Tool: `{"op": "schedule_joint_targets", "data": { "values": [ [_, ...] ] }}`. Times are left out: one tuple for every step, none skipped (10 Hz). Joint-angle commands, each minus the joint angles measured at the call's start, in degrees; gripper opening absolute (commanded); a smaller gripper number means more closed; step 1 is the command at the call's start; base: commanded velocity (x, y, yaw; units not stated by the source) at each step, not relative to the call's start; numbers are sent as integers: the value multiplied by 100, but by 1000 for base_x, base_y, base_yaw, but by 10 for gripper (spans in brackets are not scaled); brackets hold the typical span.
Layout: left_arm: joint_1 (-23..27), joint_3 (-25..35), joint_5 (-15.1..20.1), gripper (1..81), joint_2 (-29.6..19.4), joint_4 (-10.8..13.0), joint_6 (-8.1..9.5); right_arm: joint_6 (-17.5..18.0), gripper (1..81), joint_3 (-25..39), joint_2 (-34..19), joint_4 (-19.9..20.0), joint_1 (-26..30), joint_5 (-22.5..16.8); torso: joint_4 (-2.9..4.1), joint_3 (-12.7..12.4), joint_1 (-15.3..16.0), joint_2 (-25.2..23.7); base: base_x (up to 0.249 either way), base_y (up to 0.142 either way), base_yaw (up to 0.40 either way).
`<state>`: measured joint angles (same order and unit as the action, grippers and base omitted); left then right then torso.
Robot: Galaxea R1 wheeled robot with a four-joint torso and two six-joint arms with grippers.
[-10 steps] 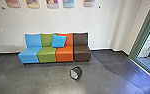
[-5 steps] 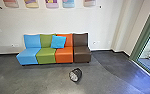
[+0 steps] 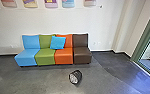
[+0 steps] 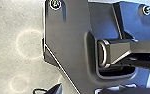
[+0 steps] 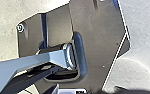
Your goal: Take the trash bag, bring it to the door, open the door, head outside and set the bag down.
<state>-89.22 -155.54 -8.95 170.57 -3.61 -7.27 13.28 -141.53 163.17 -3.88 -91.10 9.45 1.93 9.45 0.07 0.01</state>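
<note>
Lying unheld on floor point(image 3: 41, 81), trash bag point(image 3: 77, 75)

posters point(image 3: 50, 4) cropped above, green frame point(image 3: 145, 38) cropped

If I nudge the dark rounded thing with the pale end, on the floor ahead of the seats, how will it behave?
The dark thing may well roll, as its side looks rounded. The floor looks smooth and glossy, so it might slide too.

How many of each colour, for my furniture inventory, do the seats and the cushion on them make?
Blue: 2 (blue seat, blue cushion)
Green: 1 (green seat)
Orange: 1 (orange seat)
Brown: 1 (brown seat)
Total: 5
</note>
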Motion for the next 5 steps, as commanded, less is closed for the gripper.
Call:
{"op": "schedule_joint_targets", "data": {
  "values": [
    [110,-12,350,811,-14,9,-3,-18,811,22,-72,-8,87,-303,0,0,0,-1,135,0,0],
    [102,-12,350,811,4,18,-3,-18,811,22,-72,-8,78,-303,0,0,0,-1,136,0,0],
    [111,-12,358,811,4,10,6,-18,811,22,-72,-8,70,-303,0,0,0,-1,136,0,0],
    [120,-12,367,811,3,9,6,-18,811,22,-72,-8,70,-303,0,0,0,-1,136,0,0],
    [120,-12,367,811,4,9,6,-18,811,22,-72,-8,78,-303,0,0,0,-1,135,0,0]
  ]
}}
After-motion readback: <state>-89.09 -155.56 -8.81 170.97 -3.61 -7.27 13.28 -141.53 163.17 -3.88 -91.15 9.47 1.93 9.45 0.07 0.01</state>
